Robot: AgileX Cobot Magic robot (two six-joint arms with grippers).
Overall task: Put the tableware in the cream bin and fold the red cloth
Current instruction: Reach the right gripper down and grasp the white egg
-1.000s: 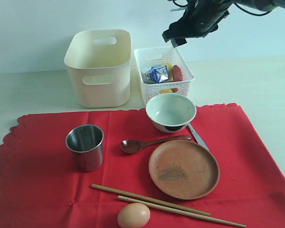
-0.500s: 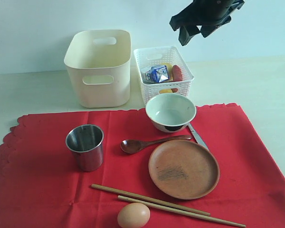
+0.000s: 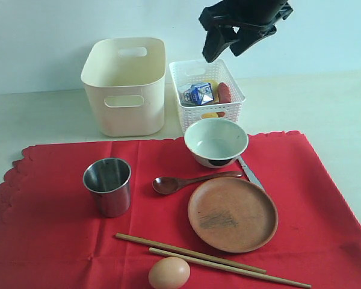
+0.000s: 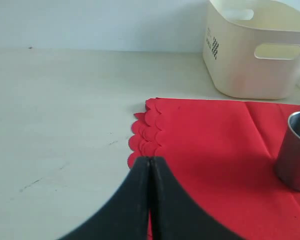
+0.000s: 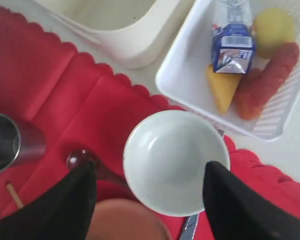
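The red cloth (image 3: 60,241) lies spread on the table. On it stand the steel cup (image 3: 108,185), white bowl (image 3: 216,141), brown plate (image 3: 233,214), wooden spoon (image 3: 180,181), chopsticks (image 3: 210,259) and knife (image 3: 249,171), its blade partly under the bowl. The cream bin (image 3: 126,84) stands behind, empty. My right gripper (image 3: 225,45) hangs open high above the lattice basket; its wrist view looks down on the bowl (image 5: 175,161). My left gripper (image 4: 150,161) is shut and empty over the cloth's scalloped edge (image 4: 145,132), left of the cup (image 4: 296,150); the exterior view does not show it.
A white lattice basket (image 3: 234,108) right of the bin holds a blue-white carton (image 3: 198,93), a sausage (image 3: 224,91) and yellow food. An egg (image 3: 169,274) lies on the cloth at the front. Bare table runs left and right of the cloth.
My right gripper has swung over the basket, first up and right, then back left, and its fingers now point down.
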